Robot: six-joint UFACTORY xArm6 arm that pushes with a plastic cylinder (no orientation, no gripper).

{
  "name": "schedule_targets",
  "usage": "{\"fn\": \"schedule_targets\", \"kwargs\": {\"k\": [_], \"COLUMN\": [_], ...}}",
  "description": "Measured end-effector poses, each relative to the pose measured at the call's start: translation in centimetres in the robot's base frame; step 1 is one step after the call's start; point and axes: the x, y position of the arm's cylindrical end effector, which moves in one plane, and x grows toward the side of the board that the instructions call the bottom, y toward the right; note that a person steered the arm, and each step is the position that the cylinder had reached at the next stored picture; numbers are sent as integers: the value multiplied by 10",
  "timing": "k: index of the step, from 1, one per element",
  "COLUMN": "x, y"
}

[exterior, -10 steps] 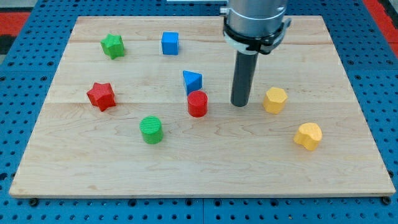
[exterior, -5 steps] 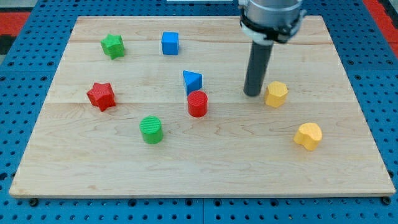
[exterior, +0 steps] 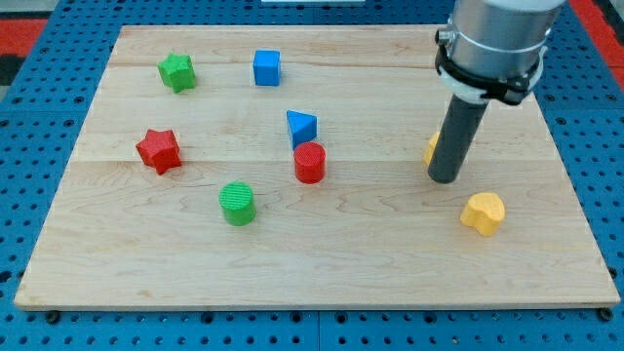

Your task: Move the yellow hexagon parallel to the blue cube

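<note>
The yellow hexagon [exterior: 430, 148] sits right of the board's middle, mostly hidden behind my rod; only a sliver shows at the rod's left edge. My tip [exterior: 444, 179] rests on the board just below and in front of the hexagon. The blue cube [exterior: 266, 67] stands near the view's top, left of centre, far from the tip.
A second yellow block [exterior: 483, 213] lies below and right of the tip. A blue triangle [exterior: 301, 127] and red cylinder [exterior: 310, 162] sit at the middle. A green cylinder [exterior: 237, 203], red star [exterior: 159, 150] and green star [exterior: 176, 71] lie to the left.
My rod has moved from the left of the yellow hexagon to the right and down, now standing in front of it and covering most of it. The hexagon has shifted slightly back and to the right; the other blocks look unmoved.
</note>
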Motion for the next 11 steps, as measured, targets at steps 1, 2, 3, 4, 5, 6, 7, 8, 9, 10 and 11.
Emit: {"fn": "schedule_targets", "kwargs": {"k": [1,2,3,4,5,6,7,8,9,10,11], "x": [-23,-39,-82,-125,-108,-99,-126,-130,-109,-119,-133], "y": [18,39,29,-7,-1,-12,-23,-27,-59,-93,-94]}}
